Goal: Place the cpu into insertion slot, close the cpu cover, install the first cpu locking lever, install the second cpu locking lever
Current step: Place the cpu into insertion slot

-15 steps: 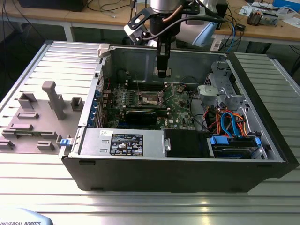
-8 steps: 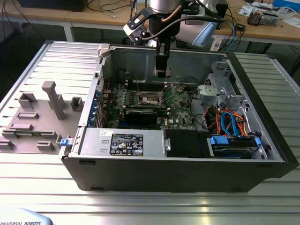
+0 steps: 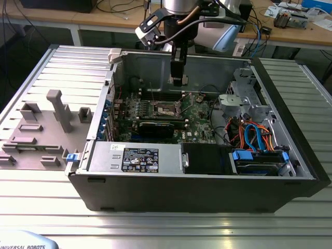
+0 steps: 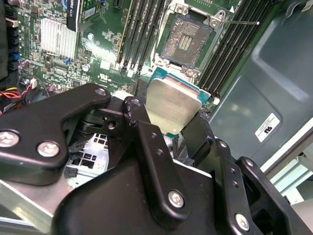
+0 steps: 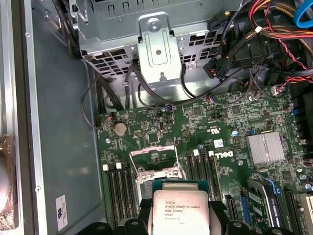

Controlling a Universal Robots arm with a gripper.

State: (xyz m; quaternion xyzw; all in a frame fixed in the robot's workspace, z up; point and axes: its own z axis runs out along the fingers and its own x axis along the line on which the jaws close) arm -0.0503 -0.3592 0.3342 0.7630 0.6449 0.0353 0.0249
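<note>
My gripper (image 3: 178, 78) hangs inside the open computer case, a little above the motherboard (image 3: 194, 116). It is shut on the cpu (image 4: 171, 105), a small square chip with a pale metal top, gripped at two opposite edges by the black fingers (image 4: 146, 142). In the first wrist view the cpu (image 5: 180, 213) sits between the fingers with its printed face showing. The insertion slot (image 4: 188, 41) lies open just beyond the chip, dark centre exposed. The cpu cover (image 5: 154, 171) stands raised over the slot. A thin locking lever (image 4: 239, 22) sticks out beside the slot.
Long memory slots (image 4: 142, 34) flank the socket on both sides. A black expansion card (image 3: 155, 127) lies in front of it, with the power supply (image 3: 135, 155) at the case front. A drive cage with coloured cables (image 3: 254, 135) fills the exterior view's right. A grey fixture (image 3: 46, 124) sits outside the case.
</note>
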